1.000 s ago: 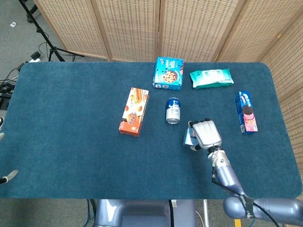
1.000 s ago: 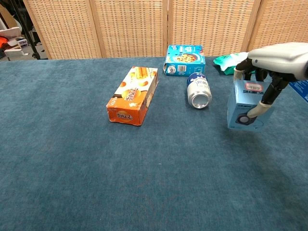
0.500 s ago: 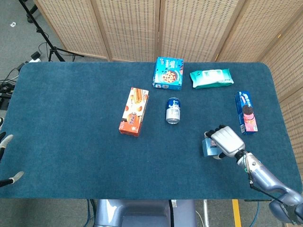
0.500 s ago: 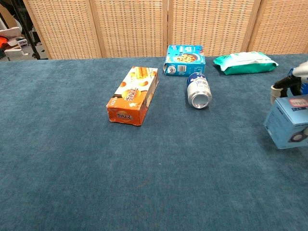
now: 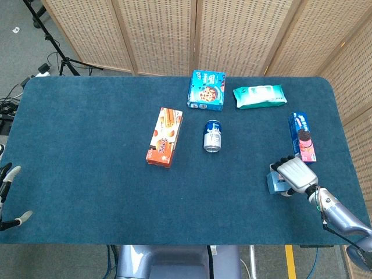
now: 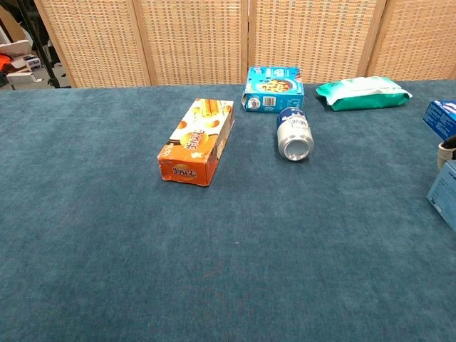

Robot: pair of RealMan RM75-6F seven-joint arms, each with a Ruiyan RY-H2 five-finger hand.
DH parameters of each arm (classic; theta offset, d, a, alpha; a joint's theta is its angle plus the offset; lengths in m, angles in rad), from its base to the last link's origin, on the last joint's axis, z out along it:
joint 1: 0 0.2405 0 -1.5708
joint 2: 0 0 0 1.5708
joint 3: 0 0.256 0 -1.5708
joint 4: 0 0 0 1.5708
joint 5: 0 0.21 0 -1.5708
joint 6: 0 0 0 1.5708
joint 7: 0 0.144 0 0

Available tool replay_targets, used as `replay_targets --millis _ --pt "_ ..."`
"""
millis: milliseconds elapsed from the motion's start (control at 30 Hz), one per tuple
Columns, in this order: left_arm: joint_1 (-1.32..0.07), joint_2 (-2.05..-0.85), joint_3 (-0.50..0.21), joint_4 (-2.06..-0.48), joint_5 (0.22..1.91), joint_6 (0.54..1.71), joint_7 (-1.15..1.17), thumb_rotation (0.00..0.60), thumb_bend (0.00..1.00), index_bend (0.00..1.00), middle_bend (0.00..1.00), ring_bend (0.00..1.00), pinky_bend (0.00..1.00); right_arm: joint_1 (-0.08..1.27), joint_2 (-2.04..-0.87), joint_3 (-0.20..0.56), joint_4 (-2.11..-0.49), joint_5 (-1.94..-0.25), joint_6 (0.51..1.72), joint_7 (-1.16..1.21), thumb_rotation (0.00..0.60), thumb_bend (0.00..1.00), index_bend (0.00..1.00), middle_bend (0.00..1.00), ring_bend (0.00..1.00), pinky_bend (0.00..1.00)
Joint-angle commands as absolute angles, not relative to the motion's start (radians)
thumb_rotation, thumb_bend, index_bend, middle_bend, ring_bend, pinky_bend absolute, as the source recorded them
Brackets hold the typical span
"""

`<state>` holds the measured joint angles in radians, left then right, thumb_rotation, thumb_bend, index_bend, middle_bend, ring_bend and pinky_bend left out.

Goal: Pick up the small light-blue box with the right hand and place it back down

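Head view: we see our right hand (image 5: 295, 174) wrapped over the small light-blue box (image 5: 274, 183), gripping it just below the blue cookie pack (image 5: 302, 137), well right of the can (image 5: 213, 136) on the worktop (image 5: 87, 145). Left hand (image 5: 7, 197) fingertips spread, holding nothing.

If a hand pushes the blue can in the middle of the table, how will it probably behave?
The blue can lies on its side, so it would probably roll if pushed sideways. Its smooth metal looks slippery for fingers. The soft blue tablecloth may slow it.
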<state>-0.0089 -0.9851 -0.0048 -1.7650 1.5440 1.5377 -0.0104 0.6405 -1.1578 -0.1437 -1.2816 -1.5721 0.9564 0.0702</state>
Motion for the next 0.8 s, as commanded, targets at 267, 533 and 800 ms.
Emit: replay_targets --millis 267,533,800 --pt "-0.003 -0.976 -0.006 -1.764 1.545 1.551 -0.036 0.6 0.0 0.0 0.0 0.0 0.0 0.613 -1.059 -0.11 -1.418 -1.512 0.954 -0.066 0.6 0.0 0.0 0.0 0.0 0.0" --pt "-0.003 -0.975 -0.002 -1.762 1.555 1.554 -0.037 0.6 0.0 0.0 0.0 0.0 0.0 0.603 -1.041 -0.072 -1.536 -1.482 0.98 -0.299 0.6 0.0 0.0 0.0 0.0 0.0" --pt "0.0 -0.97 -0.004 -1.759 1.553 1.56 -0.054 0.6 0.0 0.0 0.0 0.0 0.0 0.611 -1.116 -0.042 -1.507 -1.412 0.934 -0.451 0.6 0.0 0.08 0.11 0.0 0.0"
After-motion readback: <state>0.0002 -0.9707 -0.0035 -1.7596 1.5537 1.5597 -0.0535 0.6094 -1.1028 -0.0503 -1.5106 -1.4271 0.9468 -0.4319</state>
